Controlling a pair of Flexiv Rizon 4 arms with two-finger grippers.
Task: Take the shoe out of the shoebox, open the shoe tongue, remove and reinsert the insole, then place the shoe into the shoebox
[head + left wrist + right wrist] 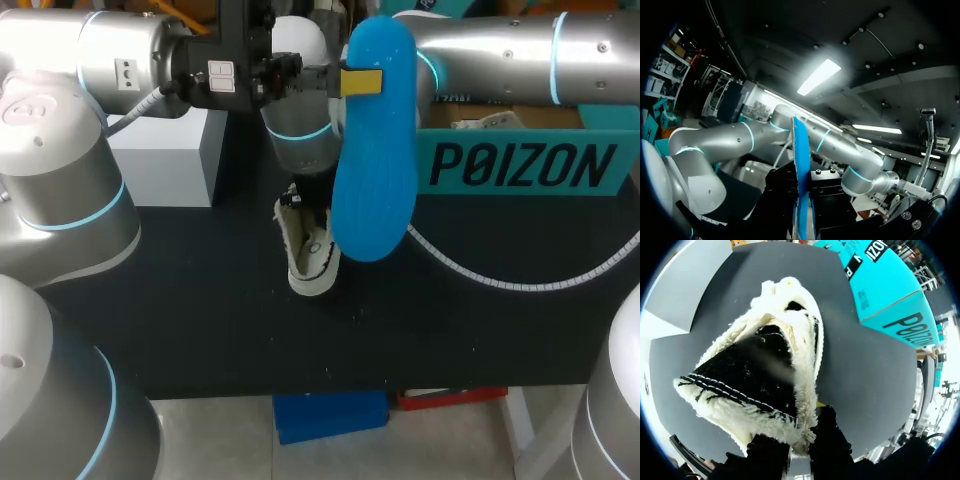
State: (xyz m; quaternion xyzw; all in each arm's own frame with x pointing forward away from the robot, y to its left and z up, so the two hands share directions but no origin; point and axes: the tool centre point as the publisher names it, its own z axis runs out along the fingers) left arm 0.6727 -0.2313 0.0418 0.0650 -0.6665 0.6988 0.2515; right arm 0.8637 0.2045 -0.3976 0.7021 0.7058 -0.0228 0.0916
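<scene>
Insole, blue, one: held high above the desk with its long axis upright. In the head view it hangs in front of the shoe and the near corner of the shoebox.
Left end effector: closed narrow on the upper part of the insole. In the left wrist view the insole stands edge-on between the black fingers.
Shoe, one, cream fleece upper with black tongue and trim: on the desk near its middle, outside the shoebox, mouth gaping.
Right end effector: fingers pinch the shoe's fleecy rim from both sides.
Shoebox, teal, open-topped: far right of the desk, apart from the shoe.
White box: far left of the desk.
White cable: hanging from the right arm above the desk in front of the shoebox.
</scene>
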